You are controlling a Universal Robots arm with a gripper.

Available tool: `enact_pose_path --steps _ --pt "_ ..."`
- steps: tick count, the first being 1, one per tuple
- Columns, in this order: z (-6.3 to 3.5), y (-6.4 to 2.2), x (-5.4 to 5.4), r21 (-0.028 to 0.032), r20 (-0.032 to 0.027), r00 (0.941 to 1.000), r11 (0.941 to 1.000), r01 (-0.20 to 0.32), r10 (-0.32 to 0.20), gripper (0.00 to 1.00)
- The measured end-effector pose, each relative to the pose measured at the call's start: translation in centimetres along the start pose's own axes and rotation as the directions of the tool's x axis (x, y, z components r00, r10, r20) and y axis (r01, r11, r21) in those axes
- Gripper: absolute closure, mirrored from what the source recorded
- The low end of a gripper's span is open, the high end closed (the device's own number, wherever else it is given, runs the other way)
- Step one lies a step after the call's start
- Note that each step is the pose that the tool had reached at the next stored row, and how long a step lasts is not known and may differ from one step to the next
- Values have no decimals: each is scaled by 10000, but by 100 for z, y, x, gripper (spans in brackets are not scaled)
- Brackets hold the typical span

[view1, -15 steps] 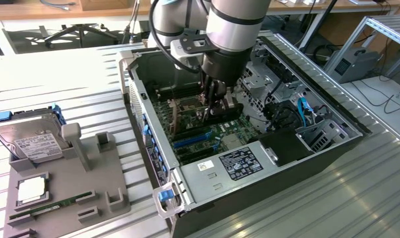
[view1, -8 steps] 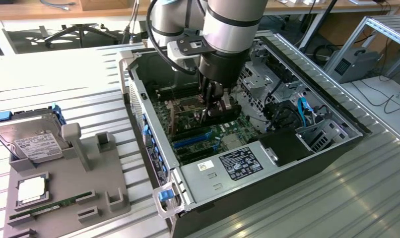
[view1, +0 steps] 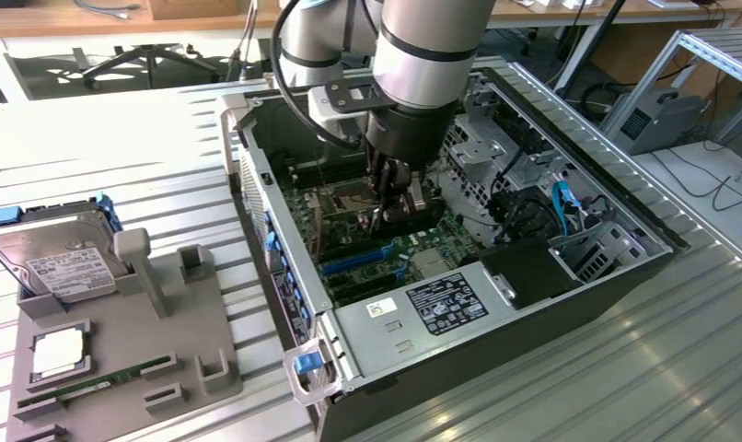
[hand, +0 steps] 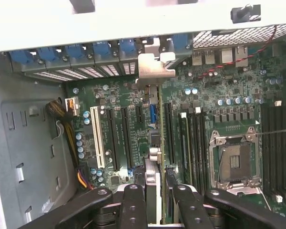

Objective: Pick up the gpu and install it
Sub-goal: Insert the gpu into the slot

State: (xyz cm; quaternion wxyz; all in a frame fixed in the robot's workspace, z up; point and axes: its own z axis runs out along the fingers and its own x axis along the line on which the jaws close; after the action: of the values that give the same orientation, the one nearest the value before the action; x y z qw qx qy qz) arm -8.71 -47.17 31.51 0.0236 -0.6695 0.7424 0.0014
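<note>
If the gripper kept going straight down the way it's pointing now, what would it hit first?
The gripper is shut on the gpu, held edge-on above the motherboard. Going straight on, the card's lower edge would most likely meet an expansion slot first, though which slot is hard to judge.

The place is a robotics lab or electronics workshop. A robot arm (view1: 426, 55) reaches down over an open computer case (view1: 469, 276) that lies on a worktable of ribbed aluminium rails (view1: 592, 368). Beside the case sits a grey moulded holder (view1: 138, 350) with slots for computer parts, among them a hard drive (view1: 58, 262), a processor (view1: 58, 353) and a memory stick (view1: 95, 379). Behind the table stand wooden desks (view1: 101, 23) and an office chair (view1: 144, 60). On the exterior view's right, an aluminium frame (view1: 702, 64) stands among loose cables (view1: 702, 175). Inside the case, a green motherboard (hand: 205, 95) lies exposed.
</note>
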Motion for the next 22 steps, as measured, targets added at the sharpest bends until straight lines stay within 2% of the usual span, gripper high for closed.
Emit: enact_pose_path --steps 2,3,4,5,6,8,9,11,15,22 --pt "11 2 0 10 -96 10000 10000 4 -3 73" --pt "15 3 0 18 -172 9999 10000 6 -6 73" --pt "24 4 -1 32 -303 9995 10000 11 -10 73" --pt "31 4 -2 39 -364 9993 10000 13 -12 73" --pt "35 4 -5 43 -416 9991 10000 15 -13 73" --pt "47 6 -17 50 -482 9988 10000 18 -16 73" --pt "55 8 -32 58 -563 9984 10000 21 -18 73" --pt "65 10 -53 67 -646 9979 10000 24 -20 73" --pt "83 17 -87 74 -727 9973 10000 27 -22 73" --pt "114 63 -132 75 -738 9973 10000 41 -35 73"
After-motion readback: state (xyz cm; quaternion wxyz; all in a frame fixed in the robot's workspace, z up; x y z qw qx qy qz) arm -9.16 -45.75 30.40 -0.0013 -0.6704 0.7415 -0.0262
